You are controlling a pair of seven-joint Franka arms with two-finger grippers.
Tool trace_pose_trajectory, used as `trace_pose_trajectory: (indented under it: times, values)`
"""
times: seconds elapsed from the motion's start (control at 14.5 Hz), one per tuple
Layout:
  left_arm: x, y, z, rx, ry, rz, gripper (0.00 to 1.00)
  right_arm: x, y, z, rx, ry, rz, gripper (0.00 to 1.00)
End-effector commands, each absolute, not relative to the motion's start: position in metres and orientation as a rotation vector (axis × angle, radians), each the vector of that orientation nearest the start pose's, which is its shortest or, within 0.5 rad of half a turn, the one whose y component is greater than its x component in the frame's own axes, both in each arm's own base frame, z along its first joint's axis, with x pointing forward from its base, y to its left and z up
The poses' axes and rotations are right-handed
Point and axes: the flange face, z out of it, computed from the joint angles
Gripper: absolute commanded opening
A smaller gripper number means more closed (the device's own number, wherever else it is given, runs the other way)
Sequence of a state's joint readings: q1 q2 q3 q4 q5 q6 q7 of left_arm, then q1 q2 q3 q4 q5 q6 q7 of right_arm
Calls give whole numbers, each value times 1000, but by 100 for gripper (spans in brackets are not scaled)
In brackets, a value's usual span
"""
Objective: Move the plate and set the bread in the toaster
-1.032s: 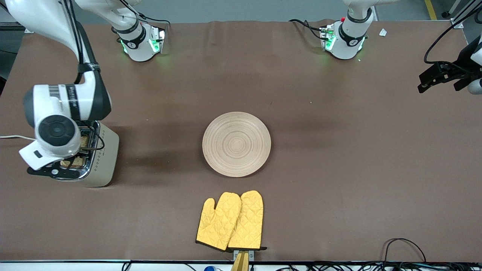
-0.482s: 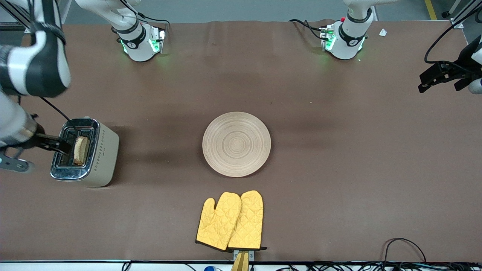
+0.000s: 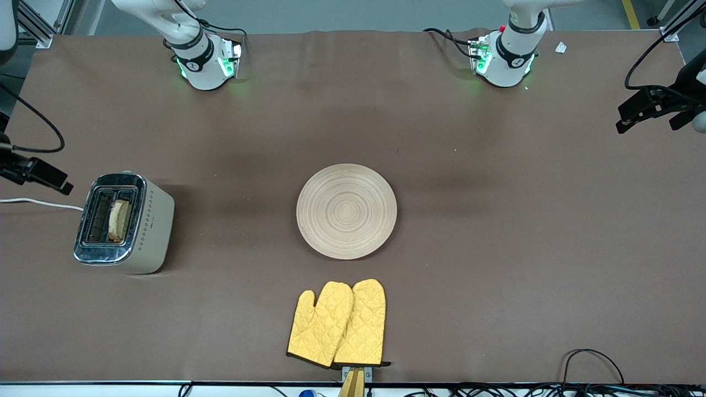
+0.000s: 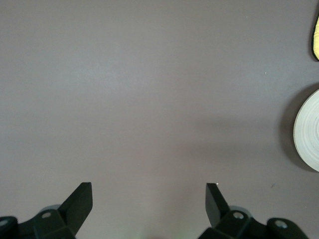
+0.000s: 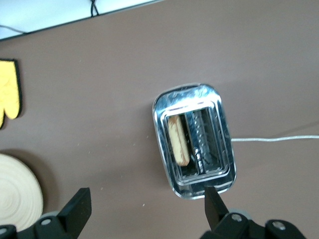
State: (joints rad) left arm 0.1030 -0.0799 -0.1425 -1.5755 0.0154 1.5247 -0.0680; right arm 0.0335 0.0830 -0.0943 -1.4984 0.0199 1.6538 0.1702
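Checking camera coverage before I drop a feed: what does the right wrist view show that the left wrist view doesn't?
Only the right wrist view: the boxy cream chrome-topped toaster with the pale cream bread slice in one slot, its white cord, and the open right hand.

Only the left wrist view: the open left hand.

Both: brown table, round wooden plate, yellow oven mitt.

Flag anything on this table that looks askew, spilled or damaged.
Nothing stands out. The bread stands in one slot of the upright toaster, the plate lies flat mid-table, and the yellow oven mitts lie nearer the camera, overlapping neatly. No spills show.
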Motion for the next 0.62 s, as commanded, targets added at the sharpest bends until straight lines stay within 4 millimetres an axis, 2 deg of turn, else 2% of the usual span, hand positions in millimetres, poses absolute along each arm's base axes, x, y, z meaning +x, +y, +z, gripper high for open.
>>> trace_pose_trajectory:
  times: [0.0, 0.28, 0.55]
  values:
    - [518, -24, 667, -3101, -44, -52, 100, 544, -27, 619, -3068, 326, -88, 100]
    - [510, -30, 658, -3096, -11, -21, 100, 525, -30, 637, -3064, 324, -130, 100]
    - [506, -45, 660, -3093, 29, -26, 100, 515, -44, 647, -3093, 182, -132, 100]
